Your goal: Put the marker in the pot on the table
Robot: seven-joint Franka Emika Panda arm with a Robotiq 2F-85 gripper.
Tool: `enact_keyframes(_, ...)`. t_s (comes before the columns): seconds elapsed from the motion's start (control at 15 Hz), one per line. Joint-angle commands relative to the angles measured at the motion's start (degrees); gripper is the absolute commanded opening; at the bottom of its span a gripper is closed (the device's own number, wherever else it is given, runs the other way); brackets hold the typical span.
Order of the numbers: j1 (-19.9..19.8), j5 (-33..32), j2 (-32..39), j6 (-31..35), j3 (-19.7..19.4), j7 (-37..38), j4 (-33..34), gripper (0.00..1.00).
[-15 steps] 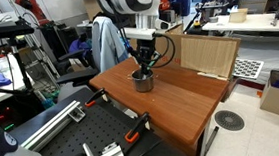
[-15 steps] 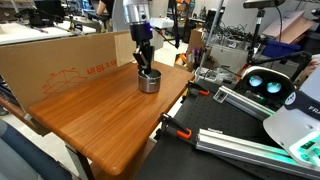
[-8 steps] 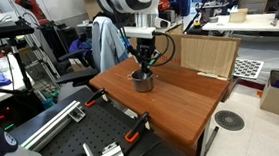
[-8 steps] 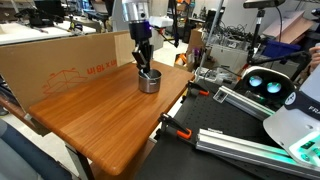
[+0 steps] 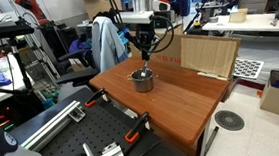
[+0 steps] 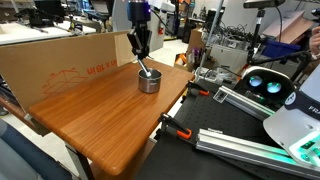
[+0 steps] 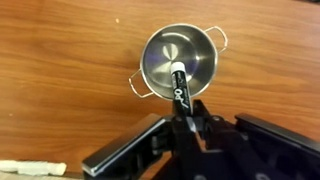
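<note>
Left of the small round shiny silver metal pot (image 6: pixel 149 82): long brown cardboard sheet (image 6: pixel 60 62) standing on edge behind it, on the large reddish-brown wooden table (image 6: pixel 100 115); bare wood in front of the pot.

At the pot: upright on the table top, two thin wire loop handles seen in wrist view (image 7: pixel 180 55); slim black marker (image 7: pixel 179 88) with its white tip down inside the pot, body slanting up over the pot's rim; same slant seen in an exterior view (image 6: pixel 147 70).

Above the pot: black Robotiq gripper (image 6: pixel 141 56) clear of the rim, pointing down; marker's upper end right at the fingertips in wrist view (image 7: pixel 188 122); jaws clamp it.

Right of the pot, in an exterior view: light brown board (image 5: pixel 208 55) upright at the table's edge, well apart from the pot (image 5: pixel 142 81).
</note>
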Motion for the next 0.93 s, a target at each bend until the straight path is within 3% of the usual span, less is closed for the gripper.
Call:
enact_keyframes(0.0,-0.7,5.6,-6.6,3.0,1.4,-1.3,-4.2,0.04)
enact_keyframes(0.33,0.6,14.3,-13.2,-0.1,2.3,-4.1,-5.3,0.04)
enact_keyframes(0.67,2.6,11.0,-8.0,-11.5,2.5,2.3,-1.3,0.04)
enact_keyframes(0.87,3.2,10.1,-3.5,-13.6,2.5,4.9,0.7,0.04)
